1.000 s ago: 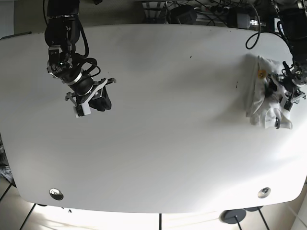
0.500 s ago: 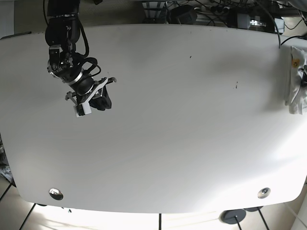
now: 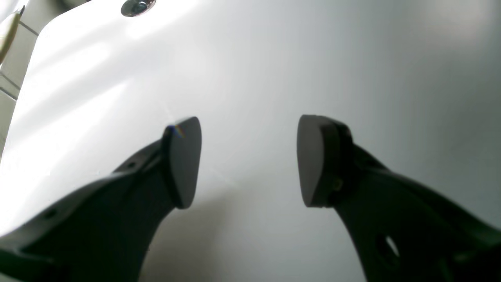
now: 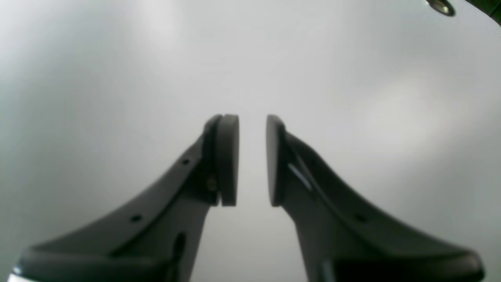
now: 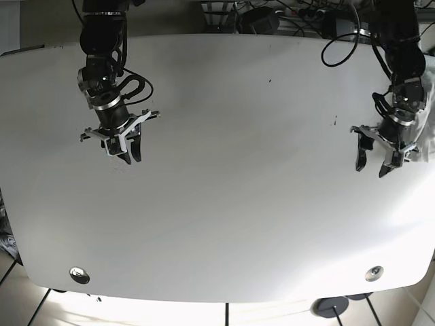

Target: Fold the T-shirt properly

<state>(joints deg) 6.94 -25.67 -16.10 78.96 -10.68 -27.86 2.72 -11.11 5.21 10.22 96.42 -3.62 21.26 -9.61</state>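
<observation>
On the white tabletop (image 5: 224,204) nothing is gripped by either of the 2 arms. The left claw (image 5: 370,170) is seen near the right edge of the base view, pointed more forward than down. In the left wrist view the left claw (image 3: 246,160) is spread wide, with bare tabletop (image 3: 250,70) showing between its 2 dark pads (image 3: 184,160).

The right claw (image 5: 132,159) is placed toward the upper left of the base view, well apart from the other, and is also pointed more forward than down. In the right wrist view the right claw (image 4: 252,160) is nearly closed: only a narrow gap is left between the 2 pads (image 4: 229,160), they are not touching, and nothing is caught between them.

The T-shirt (image 5: 427,125) can hardly be made out. Only a pale bunched strip is seen at the right edge of the base view, just behind the left arm, and whether it lies on the tabletop or hangs past its rim cannot be told. No print can be made out on it.

2 round metal fittings (image 5: 79,274) are set into the near edge of the tabletop, 1 toward each corner. A tangle of dark cables (image 5: 272,17) is seen beyond the far edge.
</observation>
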